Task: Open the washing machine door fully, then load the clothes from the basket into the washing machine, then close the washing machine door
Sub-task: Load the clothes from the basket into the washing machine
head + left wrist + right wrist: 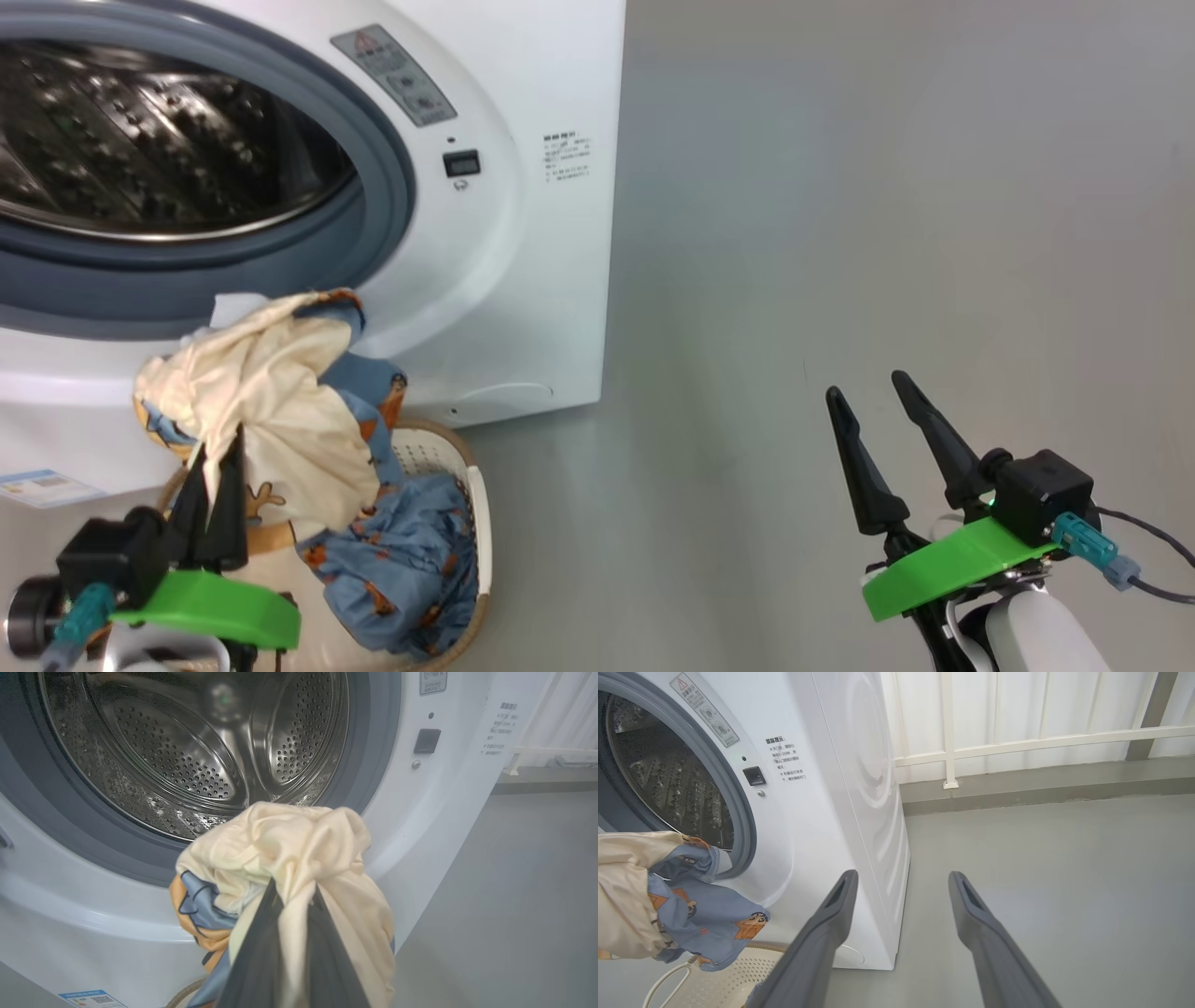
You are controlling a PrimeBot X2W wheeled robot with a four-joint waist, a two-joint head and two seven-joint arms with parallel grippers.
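Machines: one washing machine (541,280), white, its round mouth uncovered, showing the steel drum (140,140) inside a grey seal (378,201).
Baskets: one basket (478,523), on the floor (840,233) just in front of the machine's lower right corner.
Clothes: the clothes (308,439) show as one cream garment (271,392) and blue printed cloth (411,560); the blue in the basket is apart from the blue held up.
Grippers: two.
Left gripper: the left gripper (221,446) points forward towards the mouth, fingers pinched together on the cream garment, which is bunched over the tips.
Held bundle: lifted above the basket, in front of the lower edge of the seal; contact with the machine cannot be told. Blue cloth hangs from it, ending above the basket.
Right gripper: the right gripper (864,387) is released, fingers spread with nothing between them, over bare floor well to the right of the machine.
Around: one blue label (42,487) low on the machine front, one dark latch socket (461,163) right of the mouth, a white railing (1017,742) behind.
In the way: only the hanging bundle itself sits between the left fingers and the drum.
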